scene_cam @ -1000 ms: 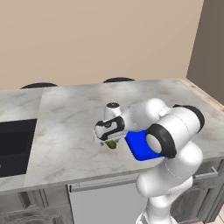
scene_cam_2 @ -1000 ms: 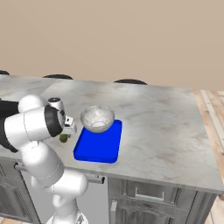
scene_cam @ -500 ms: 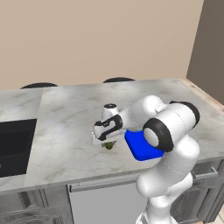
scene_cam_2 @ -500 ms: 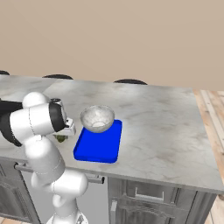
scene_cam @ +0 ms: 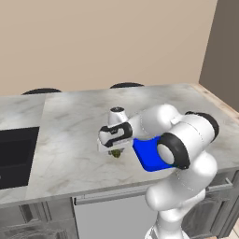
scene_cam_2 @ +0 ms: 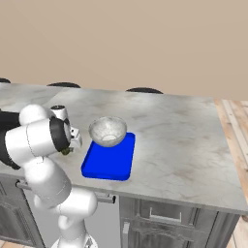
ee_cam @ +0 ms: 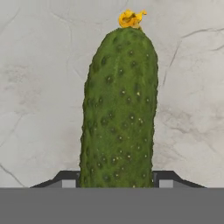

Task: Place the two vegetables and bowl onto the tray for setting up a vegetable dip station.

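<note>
My pincer (scene_cam: 115, 150) hangs low over the marble counter (scene_cam: 70, 121), pointed down, and between its two fingers sits the cucumber (ee_cam: 119, 109); in the hand view the dark tips (ee_cam: 162, 179) press against both sides of its lower end, so I am closed on it at a middling width, holding the cucumber. Along my line of sight the cucumber runs straight away from the fingers, bumpy and dark green, ending in a small yellow flower stub (ee_cam: 130, 18) at its far end, with pale veined marble behind it on every side. From the left base view a bit of green shows just beneath my hand, close to the counter surface; whether the cucumber touches the stone or is just clear of it I cannot tell. The blue tray (scene_cam_2: 109, 160) lies flat on the counter just beside my pincer, on the side away from the dark sink (scene_cam: 14, 156), which lies well off on the opposite side. The speckled bowl (scene_cam_2: 108, 131) sits at the tray's far end, its base over the tray's rim, near my pincer but apart from it. The carrot I cannot make out.
</note>
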Controlling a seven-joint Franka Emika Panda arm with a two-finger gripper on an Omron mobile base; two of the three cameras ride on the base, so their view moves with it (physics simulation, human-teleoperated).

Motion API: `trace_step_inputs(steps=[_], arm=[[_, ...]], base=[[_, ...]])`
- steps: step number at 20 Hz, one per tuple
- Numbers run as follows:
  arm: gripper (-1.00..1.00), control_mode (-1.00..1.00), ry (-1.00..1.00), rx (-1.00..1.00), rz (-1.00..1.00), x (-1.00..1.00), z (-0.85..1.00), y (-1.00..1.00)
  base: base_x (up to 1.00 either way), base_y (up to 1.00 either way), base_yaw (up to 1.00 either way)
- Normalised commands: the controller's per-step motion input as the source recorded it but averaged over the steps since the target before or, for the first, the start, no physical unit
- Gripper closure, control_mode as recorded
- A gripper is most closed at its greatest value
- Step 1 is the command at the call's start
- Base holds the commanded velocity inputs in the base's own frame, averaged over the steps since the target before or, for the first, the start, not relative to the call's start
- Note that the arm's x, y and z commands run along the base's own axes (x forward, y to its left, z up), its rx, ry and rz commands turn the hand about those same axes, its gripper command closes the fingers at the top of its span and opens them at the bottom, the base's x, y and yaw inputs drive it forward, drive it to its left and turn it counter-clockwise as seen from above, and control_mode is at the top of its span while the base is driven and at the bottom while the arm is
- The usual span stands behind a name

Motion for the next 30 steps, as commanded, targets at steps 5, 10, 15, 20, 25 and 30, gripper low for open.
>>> trace_step_inputs(steps=[5,10,15,20,25,30], arm=[[1.0,-1.0,-0.04,0.0,0.0,-0.31,0.28,-0.01],[1.0,-1.0,-0.04,0.0,0.06,-0.31,0.24,-0.06],[1.0,-1.0,0.0,0.0,0.12,-0.33,0.14,-0.2],[1.0,-1.0,0.0,0.01,0.0,-0.34,0.16,-0.18],[1.0,-1.0,-0.02,0.01,-0.01,-0.33,0.17,-0.16],[1.0,-1.0,-0.02,0.06,-0.11,-0.37,0.18,-0.2]], base=[[0.0,0.0,0.0],[0.0,0.0,0.0],[0.0,0.0,0.0],[0.0,0.0,0.0],[0.0,0.0,0.0],[0.0,0.0,0.0]])
